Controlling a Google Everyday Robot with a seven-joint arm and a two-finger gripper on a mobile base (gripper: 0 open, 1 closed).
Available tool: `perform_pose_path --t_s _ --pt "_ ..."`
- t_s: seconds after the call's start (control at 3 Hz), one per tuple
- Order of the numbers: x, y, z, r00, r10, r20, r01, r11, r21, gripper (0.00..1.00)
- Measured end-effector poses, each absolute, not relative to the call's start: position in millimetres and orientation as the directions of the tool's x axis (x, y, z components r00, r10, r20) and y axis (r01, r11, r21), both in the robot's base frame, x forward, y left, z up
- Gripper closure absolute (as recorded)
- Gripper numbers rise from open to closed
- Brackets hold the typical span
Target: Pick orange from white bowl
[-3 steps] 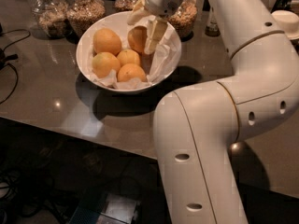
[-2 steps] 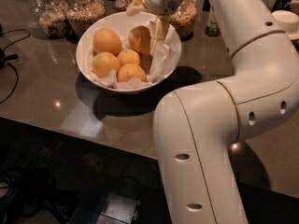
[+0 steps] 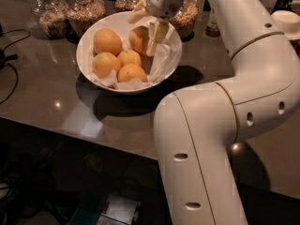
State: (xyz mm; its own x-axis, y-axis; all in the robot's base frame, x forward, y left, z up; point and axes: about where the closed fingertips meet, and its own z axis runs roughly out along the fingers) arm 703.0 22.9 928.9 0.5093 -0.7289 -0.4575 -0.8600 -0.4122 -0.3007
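Dark polished countertop (image 3: pixel 51 102) fills the scene, with black cables (image 3: pixel 8 76) trailing at its 9 o'clock edge and glass jars of grain (image 3: pixel 86 13) lined along the back. Right of the cables sits the white bowl (image 3: pixel 80 45), lined with crumpled white paper (image 3: pixel 165 60) and holding five oranges. One lies at 10 o'clock (image 3: pixel 108 41), one at 8 o'clock (image 3: pixel 105 63), a smaller one near the middle (image 3: pixel 129 57) and another at 6 o'clock (image 3: pixel 132 73). The orange (image 3: pixel 138 41) picked out by the robot rests at the bowl's 1 o'clock, against the paper lining. The gripper (image 3: pixel 142 34) hangs directly over it, its cream fingers (image 3: pixel 156 32) spread apart and straddling the fruit, one at its upper left, the other lying along its right side; the orange sits in the bowl, not lifted. Another jar (image 3: pixel 186 17) stands just behind the wrist. Farther right, the white arm (image 3: pixel 243 78) sweeps down across the counter from 12 to 6 o'clock, and a stack of white saucers (image 3: pixel 287 21) sits at the far 2 o'clock corner.
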Motion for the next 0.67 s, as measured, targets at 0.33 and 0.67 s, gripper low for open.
perform_pose_path --t_s 0.33,0.67 --pt "708.1 22.7 919.7 0.497 -0.735 -0.462 -0.867 -0.404 -0.291 0.21" --pt "712.9 24.2 911.4 0.488 -0.738 -0.466 -0.873 -0.398 -0.284 0.21"
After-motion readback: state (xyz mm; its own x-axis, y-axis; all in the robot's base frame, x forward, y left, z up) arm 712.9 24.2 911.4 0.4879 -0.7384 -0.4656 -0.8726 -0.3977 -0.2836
